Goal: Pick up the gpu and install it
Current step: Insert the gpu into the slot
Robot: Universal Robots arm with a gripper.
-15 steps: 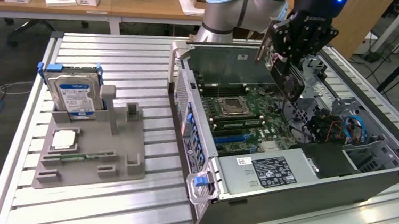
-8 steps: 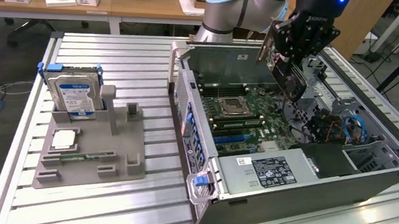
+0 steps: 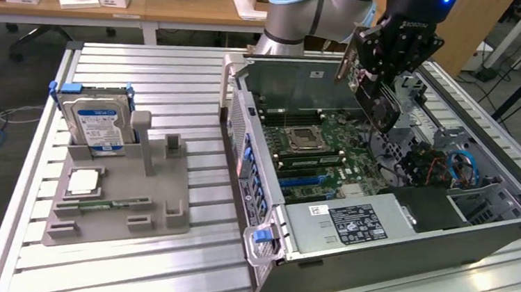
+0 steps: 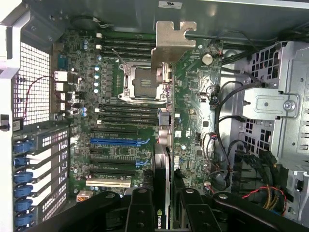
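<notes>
My gripper [image 3: 384, 75] hangs over the open computer case [image 3: 261, 258], shut on the gpu [image 3: 378, 103]. The card hangs edge-down and tilted above the motherboard [image 3: 321, 151], apart from it. In the wrist view the gpu [image 4: 163, 140] runs edge-on between the two black fingers [image 4: 140, 208], with its silver end bracket [image 4: 170, 43] at the far end. It hovers over the board [image 4: 116, 145] near the CPU socket [image 4: 140, 82] and the blue expansion slot [image 4: 118, 141].
At the exterior view's left a grey fixture [image 3: 121, 205] holds a hard drive with a blue label [image 3: 95, 122], a CPU [image 3: 84, 182] and a memory stick [image 3: 97, 206]. Inside the case are a drive cage [image 4: 270, 106], loose cables [image 3: 459, 168] and a power supply [image 3: 352, 223].
</notes>
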